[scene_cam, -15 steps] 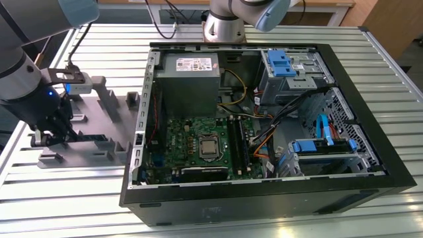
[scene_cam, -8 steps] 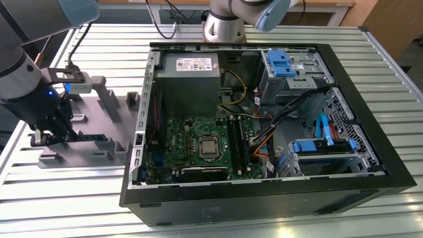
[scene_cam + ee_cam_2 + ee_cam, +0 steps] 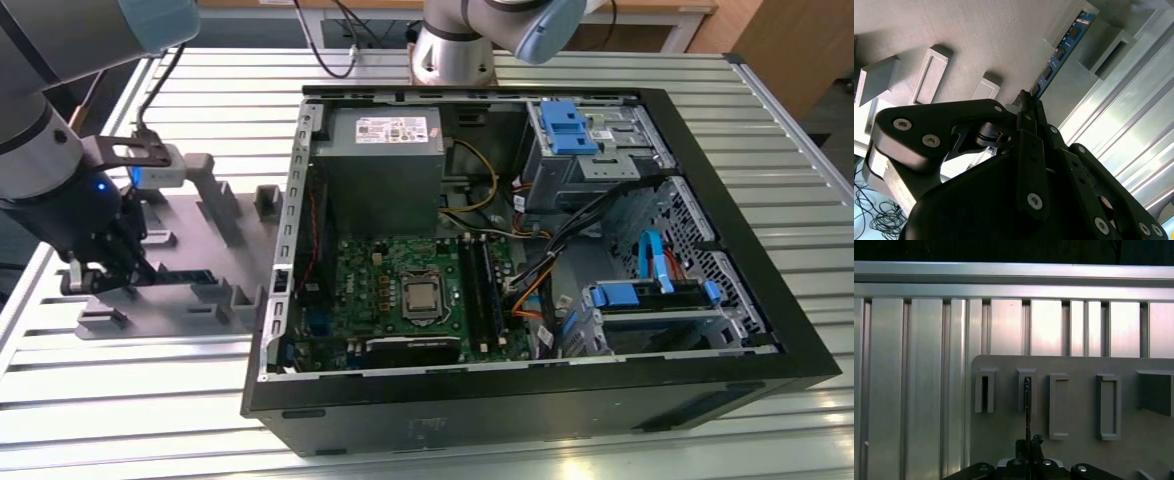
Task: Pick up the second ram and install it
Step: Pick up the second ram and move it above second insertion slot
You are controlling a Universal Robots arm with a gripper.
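Low at the exterior view's left, black linkage gripper, fingers pinched narrow on one end of the second ram, a thin, long blue-green memory stick with black chips. Runs straight out from the fingertips in both wrist views. Same ram dark and edge-on in the first wrist view, far end at the slot of a small grey slotted block. Beneath, flat grey plastic fixture plate with raised blocks, resting on a ribbed aluminium table. Just beside the plate, toward the exterior view's right, open black computer case with green motherboard inside. Farther back inside, grey power supply box.
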